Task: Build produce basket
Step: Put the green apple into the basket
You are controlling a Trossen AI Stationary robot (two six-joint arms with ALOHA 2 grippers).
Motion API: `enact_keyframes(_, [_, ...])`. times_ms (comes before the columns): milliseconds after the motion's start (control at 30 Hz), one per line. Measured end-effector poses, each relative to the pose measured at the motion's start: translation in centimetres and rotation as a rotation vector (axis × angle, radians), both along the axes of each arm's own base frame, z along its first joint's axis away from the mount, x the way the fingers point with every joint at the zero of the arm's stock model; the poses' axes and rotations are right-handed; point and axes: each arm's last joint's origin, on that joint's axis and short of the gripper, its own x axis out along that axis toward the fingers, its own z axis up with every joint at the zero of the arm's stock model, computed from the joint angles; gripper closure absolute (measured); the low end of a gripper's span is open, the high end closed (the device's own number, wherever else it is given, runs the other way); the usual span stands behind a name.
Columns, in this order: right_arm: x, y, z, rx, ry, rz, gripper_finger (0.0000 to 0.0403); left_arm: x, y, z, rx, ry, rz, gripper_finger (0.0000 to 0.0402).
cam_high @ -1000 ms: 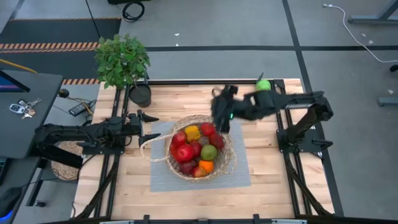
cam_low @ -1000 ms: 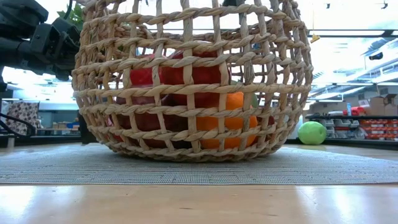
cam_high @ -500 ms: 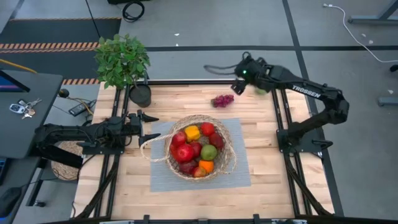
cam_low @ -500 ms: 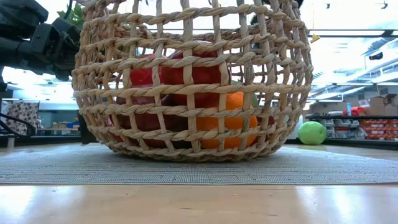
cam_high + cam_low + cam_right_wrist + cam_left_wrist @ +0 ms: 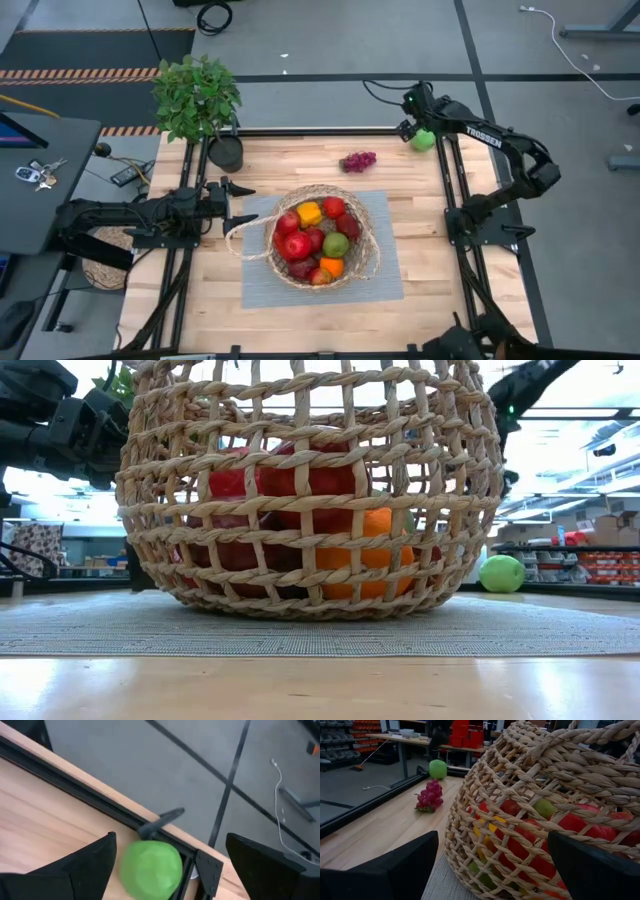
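The basket [image 5: 322, 243] sits mid-table on a grey mat [image 5: 385, 280], holding red, yellow, green and orange produce [image 5: 313, 240]; the grape bunch [image 5: 357, 161] lies on bare wood beyond it; a green fruit [image 5: 424, 139] rests at the far right corner. The right gripper [image 5: 413, 122] hovers over that fruit, fingers spread, empty; the left gripper [image 5: 240, 203] waits left of the basket, fingers apart.
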Motion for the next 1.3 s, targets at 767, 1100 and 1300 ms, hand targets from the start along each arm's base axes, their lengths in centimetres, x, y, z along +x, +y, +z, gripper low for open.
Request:
enact_keyframes(767, [-0.3,-5.5,-10.5,0.242,0.214,-0.116,0.0003,0.0,0.0,0.0,0.000,0.000,0.000,0.0019])
enact_keyframes(1100, [-0.5,-5.1,-10.5,0.264,0.244,-0.133,0.0003,0.0,0.0,0.0,0.000,0.000,0.000,0.0019])
enact_keyframes(1300, [-0.6,-4.8,-10.5,0.284,0.246,-0.163,0.0003,0.0,0.0,0.0,0.000,0.000,0.000,0.0019])
